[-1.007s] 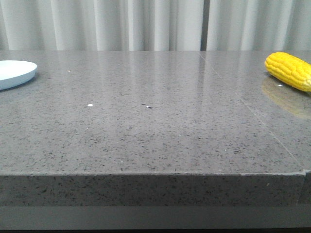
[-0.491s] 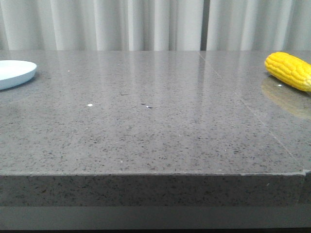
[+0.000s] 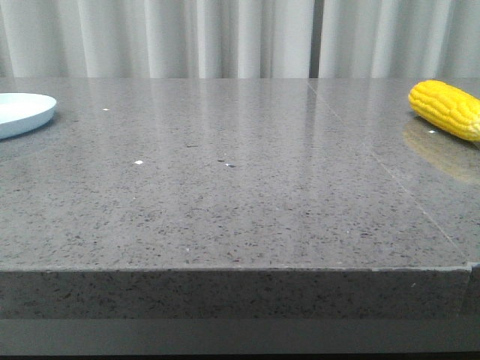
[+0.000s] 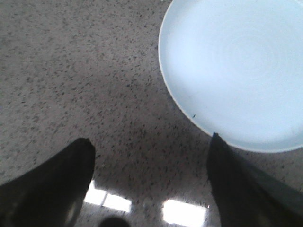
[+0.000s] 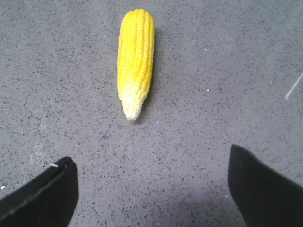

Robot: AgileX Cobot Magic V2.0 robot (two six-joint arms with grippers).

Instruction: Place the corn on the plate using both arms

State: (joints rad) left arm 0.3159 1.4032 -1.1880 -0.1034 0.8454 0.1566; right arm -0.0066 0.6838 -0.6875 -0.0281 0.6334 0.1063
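Note:
The corn lies on the grey table at the far right; in the right wrist view the corn lies lengthwise with its pale tip toward my right gripper, which is open, empty and a short way off. The plate sits at the far left edge and is empty. In the left wrist view the plate is just beyond my left gripper, which is open and empty, one fingertip close to the rim. Neither gripper shows in the front view.
The speckled grey stone table has a seam line running toward its right front. Its front edge is near the camera. Pale curtains hang behind.
The plate has not moved in the front view. The corn has not moved.

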